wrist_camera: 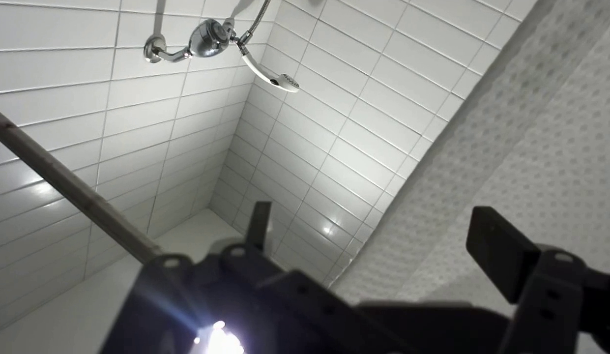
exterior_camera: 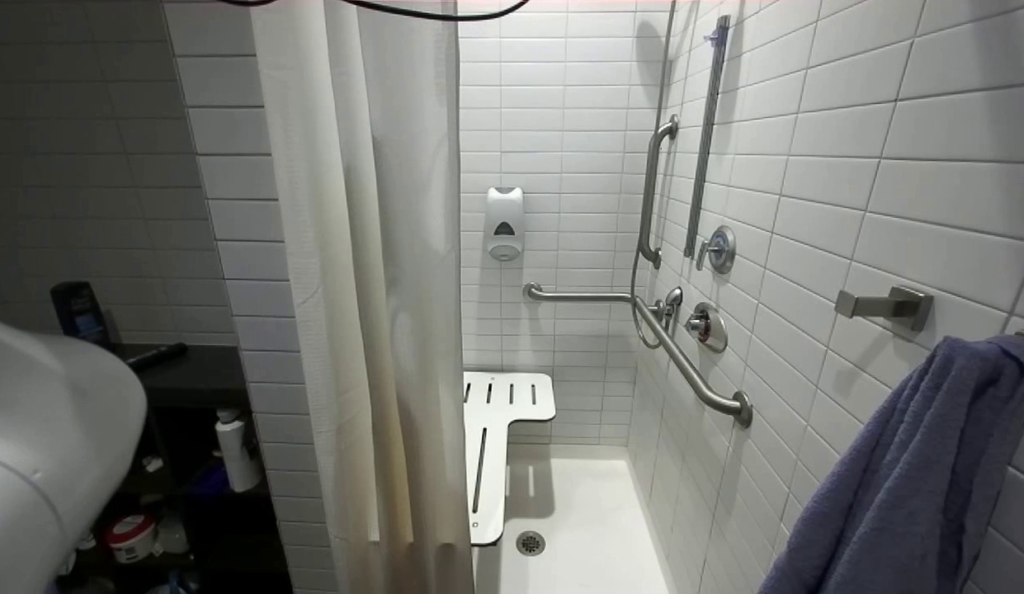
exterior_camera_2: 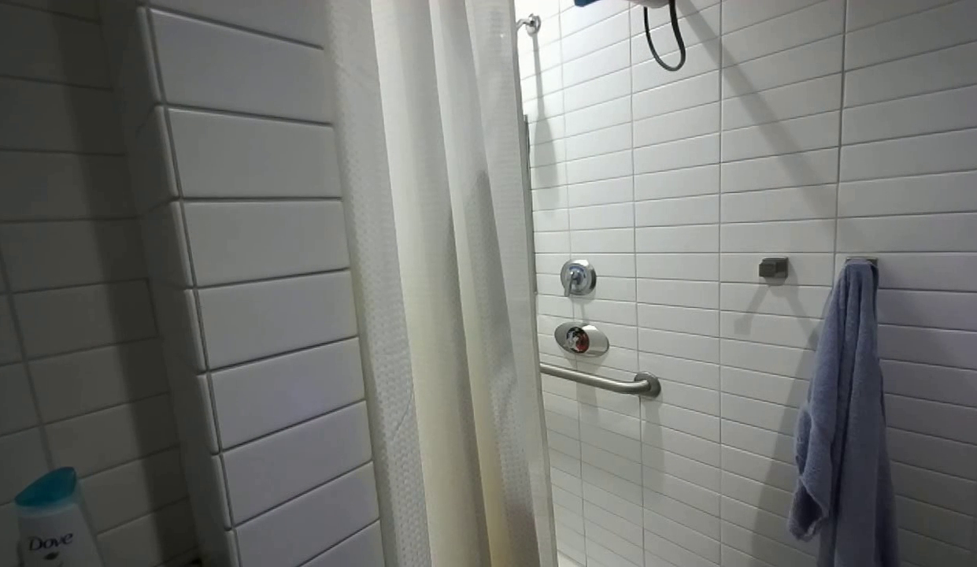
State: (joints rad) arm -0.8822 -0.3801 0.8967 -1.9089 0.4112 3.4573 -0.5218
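My gripper (wrist_camera: 376,221) is open and empty in the wrist view, with its two dark fingers wide apart. A white textured shower curtain (wrist_camera: 481,162) fills the right side of that view. The curtain's edge runs behind the space between the fingers; whether a finger touches it I cannot tell. The curtain hangs upright in both exterior views (exterior_camera: 363,289) (exterior_camera_2: 449,276). In the wrist view a chrome shower head (wrist_camera: 210,38) and a white hand shower (wrist_camera: 270,76) are at the top, and a long rod (wrist_camera: 64,172) crosses the left. The gripper is outside both exterior views.
A pale arm link (exterior_camera: 49,462) stands at the left, before a dark shelf (exterior_camera: 190,375) with bottles. A white seat (exterior_camera: 491,454), a grab bar (exterior_camera: 685,355) and a soap dispenser (exterior_camera: 504,223) are in the shower. A blue towel (exterior_camera_2: 842,409) hangs right of a wall hook (exterior_camera_2: 773,268).
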